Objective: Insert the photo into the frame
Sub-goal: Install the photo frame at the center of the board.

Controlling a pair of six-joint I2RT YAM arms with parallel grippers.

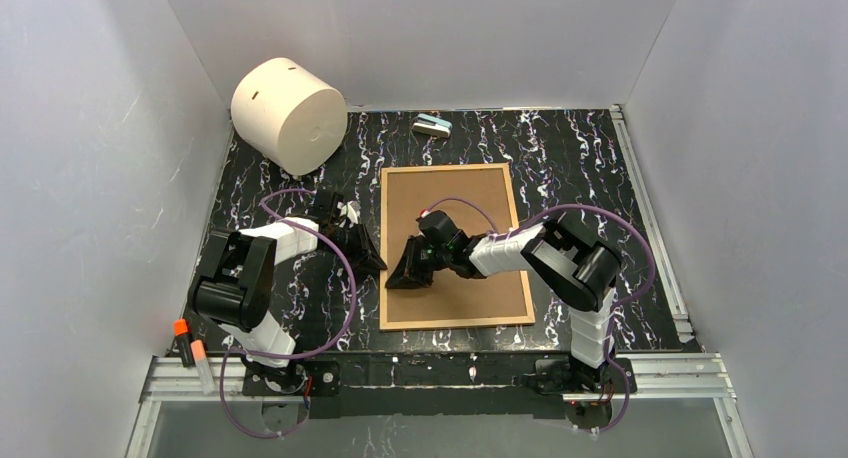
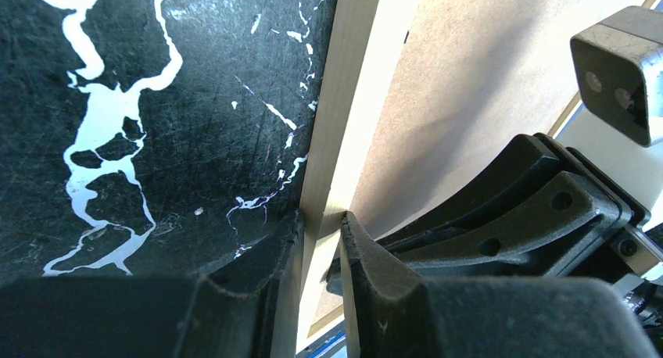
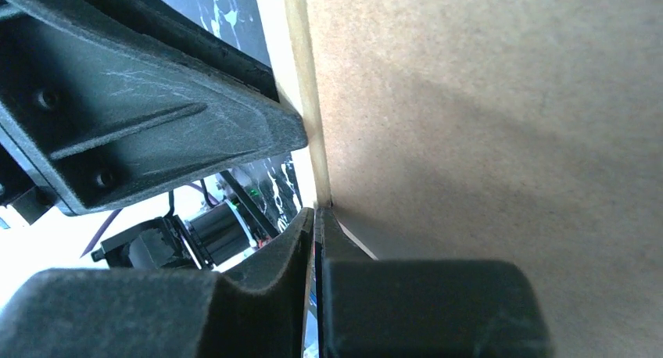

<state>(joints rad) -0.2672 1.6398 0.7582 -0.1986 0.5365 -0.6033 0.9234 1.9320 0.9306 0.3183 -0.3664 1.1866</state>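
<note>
Lying back-up at centre, long axis top to bottom, the light-wood, brown-backed picture frame (image 1: 450, 193) is gripped on its left rail by the left end effector (image 2: 322, 237). The right end effector (image 3: 314, 217) is closed at that rail's seam. Photo not visible.

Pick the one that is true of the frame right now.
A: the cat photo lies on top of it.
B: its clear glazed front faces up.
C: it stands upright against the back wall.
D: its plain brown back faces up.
D: in the top view the frame lies flat, with plain brown board filling the space inside its light wood edges, and no glass or print shows.
</note>
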